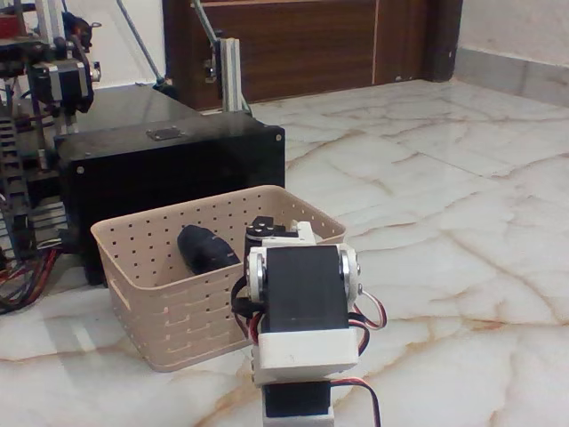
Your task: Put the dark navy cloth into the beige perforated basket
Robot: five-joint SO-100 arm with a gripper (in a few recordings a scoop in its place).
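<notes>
One arm: white [302, 311] with black servo blocks, low in the fixed view's foreground, rising in front of the basket's right corner.
Fingers: hidden behind the arm's own body; cannot tell whether open or closed.
Cloth: dark bundle [204, 250] inside the basket, near the back inner wall, apart from the arm.
Basket: beige, perforated [169, 311], standing on the marble floor [462, 231].
Box: big, black [169, 169], just behind the basket.
Door: brown wood [302, 40] in the background.
</notes>
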